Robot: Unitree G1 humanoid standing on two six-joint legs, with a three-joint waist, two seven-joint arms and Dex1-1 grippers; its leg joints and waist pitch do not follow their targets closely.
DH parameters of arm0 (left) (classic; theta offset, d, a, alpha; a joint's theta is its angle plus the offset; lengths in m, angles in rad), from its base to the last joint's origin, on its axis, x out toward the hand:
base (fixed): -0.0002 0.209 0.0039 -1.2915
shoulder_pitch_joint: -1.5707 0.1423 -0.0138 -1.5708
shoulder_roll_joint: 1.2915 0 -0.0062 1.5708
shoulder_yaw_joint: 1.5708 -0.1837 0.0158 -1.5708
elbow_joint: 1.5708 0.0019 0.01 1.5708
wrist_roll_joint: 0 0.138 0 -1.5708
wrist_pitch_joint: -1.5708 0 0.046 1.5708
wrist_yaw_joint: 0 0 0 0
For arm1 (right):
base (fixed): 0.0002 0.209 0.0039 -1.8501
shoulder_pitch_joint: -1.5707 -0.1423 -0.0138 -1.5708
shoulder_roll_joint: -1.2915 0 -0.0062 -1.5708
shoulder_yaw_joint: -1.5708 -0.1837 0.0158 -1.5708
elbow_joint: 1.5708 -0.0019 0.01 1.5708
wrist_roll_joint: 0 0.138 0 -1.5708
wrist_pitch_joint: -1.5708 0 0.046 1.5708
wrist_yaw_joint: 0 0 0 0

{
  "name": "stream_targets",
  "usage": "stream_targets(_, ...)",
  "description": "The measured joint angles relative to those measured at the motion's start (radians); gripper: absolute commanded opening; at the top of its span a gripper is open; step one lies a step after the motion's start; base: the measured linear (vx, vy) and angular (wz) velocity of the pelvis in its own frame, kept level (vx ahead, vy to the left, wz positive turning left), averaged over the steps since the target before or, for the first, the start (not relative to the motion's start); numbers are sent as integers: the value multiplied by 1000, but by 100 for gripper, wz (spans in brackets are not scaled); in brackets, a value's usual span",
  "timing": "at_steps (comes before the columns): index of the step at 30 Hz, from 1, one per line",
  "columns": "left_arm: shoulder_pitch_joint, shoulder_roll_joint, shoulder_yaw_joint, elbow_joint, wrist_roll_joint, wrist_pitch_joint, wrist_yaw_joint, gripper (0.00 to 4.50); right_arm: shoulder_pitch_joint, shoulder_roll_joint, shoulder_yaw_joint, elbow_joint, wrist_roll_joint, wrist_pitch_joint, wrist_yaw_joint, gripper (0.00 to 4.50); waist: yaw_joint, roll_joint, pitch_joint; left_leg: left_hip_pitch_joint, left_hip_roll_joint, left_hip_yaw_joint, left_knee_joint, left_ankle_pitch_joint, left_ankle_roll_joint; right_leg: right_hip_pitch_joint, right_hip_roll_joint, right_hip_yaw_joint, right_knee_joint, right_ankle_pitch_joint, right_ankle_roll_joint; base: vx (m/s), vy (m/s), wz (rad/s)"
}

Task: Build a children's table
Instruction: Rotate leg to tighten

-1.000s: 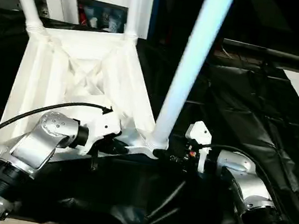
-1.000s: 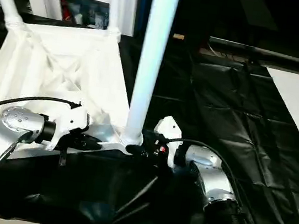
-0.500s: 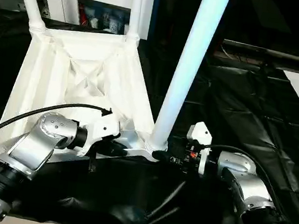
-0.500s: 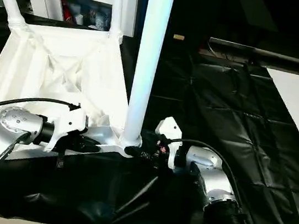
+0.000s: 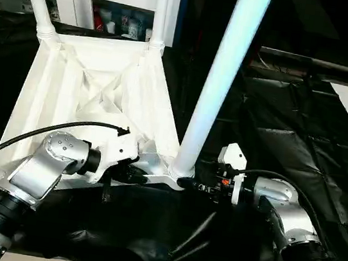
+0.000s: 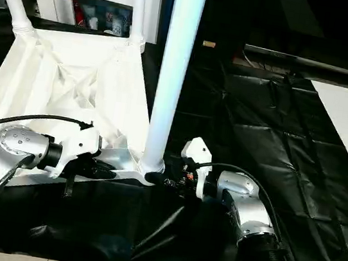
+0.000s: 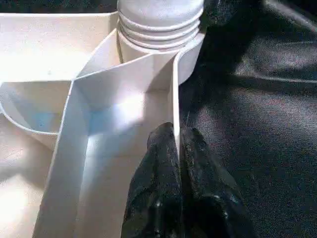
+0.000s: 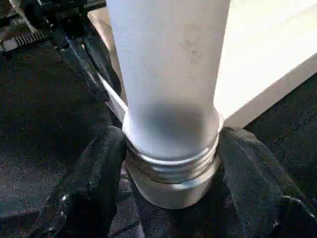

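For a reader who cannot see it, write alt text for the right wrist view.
Two black fingers of the right tool clamp the threaded base of a white table leg, seated in a corner socket of the white table top. Black sheeting lies beneath.

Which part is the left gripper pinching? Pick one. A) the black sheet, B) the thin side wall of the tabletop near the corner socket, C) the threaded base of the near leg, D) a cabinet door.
B: in the left wrist view the left gripper has its black fingers closed on either side of the thin edge wall of the tabletop, just short of the socket holding the near leg.
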Motion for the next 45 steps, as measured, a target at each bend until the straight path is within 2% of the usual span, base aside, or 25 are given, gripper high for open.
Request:
stream_targets(4, 2, -7, -7, -4, 0, 1, -8, 0, -1, 27, -6, -1, 19, 1, -10, 336, 3, 0, 0, 1, 0, 0, 0, 0, 0, 1, 0, 0, 0, 0, 0, 0, 0, 0)
stream_targets(6, 5, -14, -20, -17, -1, 1, -17, 0, -2, 30, 3, -1, 18, -13, -12, 336, 18, 0, 0, 1, 0, 0, 0, 0, 0, 1, 0, 0, -1, 0, 0, 0, 0, 0)
stream_targets(8, 6, -13, -26, -21, -1, 1, -21, 0, -3, 30, 7, -1, 18, -14, -8, 336, 22, 0, 0, 1, 0, 0, 1, -1, -1, 3, -1, 0, -1, 0, 0, 0, 0, 0)
stream_targets(10, 6, -12, -27, -21, -1, 1, -21, 0, -3, 29, 8, -1, 18, -13, 1, 336, 20, 0, 0, 1, 0, 0, 2, -3, -4, 3, -1, 0, -1, 0, 0, 0, 0, 0)
stream_targets(11, 6, -11, -28, -21, -1, 1, -21, 0, -3, 27, 8, -1, 18, -11, 5, 308, 20, 0, 0, 2, 0, 0, 2, -3, -4, 4, -1, 0, 0, 0, 0, 0, 0, 0)
stream_targets(14, 7, -11, -28, -21, -1, 1, -21, 0, -3, 24, 9, -1, 18, -6, 15, 295, 19, 0, 0, 3, 0, 0, 2, -3, -5, 4, -1, 0, 0, 0, 0, 0, 0, 0)
stream_targets(21, 7, -10, -27, -21, -1, 1, -21, 0, -3, 13, 23, -1, -1, -46, 13, 295, 20, 0, 0, 3, 0, 0, 2, -3, -5, 4, -1, 0, 0, 0, 0, 0, 0, 0)
stream_targets(24, 7, -11, -27, -21, -1, -1, -21, 0, -4, 11, 22, -1, 2, -36, 18, 295, 20, 0, 0, 3, 0, 0, 2, -3, -5, 5, -1, 0, 0, 0, 0, 0, 0, 0)
stream_targets(25, 7, -11, -27, -21, -2, -1, -21, 0, -6, 9, 22, -2, 3, -28, 21, 316, 20, 0, 0, 3, 0, 0, 2, -3, -5, 5, -1, 0, 0, 0, 0, 0, 0, 0)
stream_targets(27, 7, -11, -27, -21, -2, -2, -21, 0, -6, 6, 21, -3, 2, -16, 22, 316, 21, 0, 0, 3, 0, -1, 2, -3, -4, 5, -1, 0, 0, 0, 0, 0, 0, 0)
stream_targets(28, 7, -11, -27, -21, -2, -2, -21, 0, -5, 3, 22, -3, 2, -18, 21, 331, 20, 0, 0, 3, 0, -1, 2, -3, -5, 5, -1, 0, 0, 0, 0, 0, 0, 0)
stream_targets(45, 4, -9, -27, -15, -1, -3, -21, 0, 16, -15, 22, -4, -4, -27, 23, 331, 19, 0, 0, 5, 0, -1, 3, -3, -5, 6, -1, 0, 1, 0, 0, 0, 0, 0)
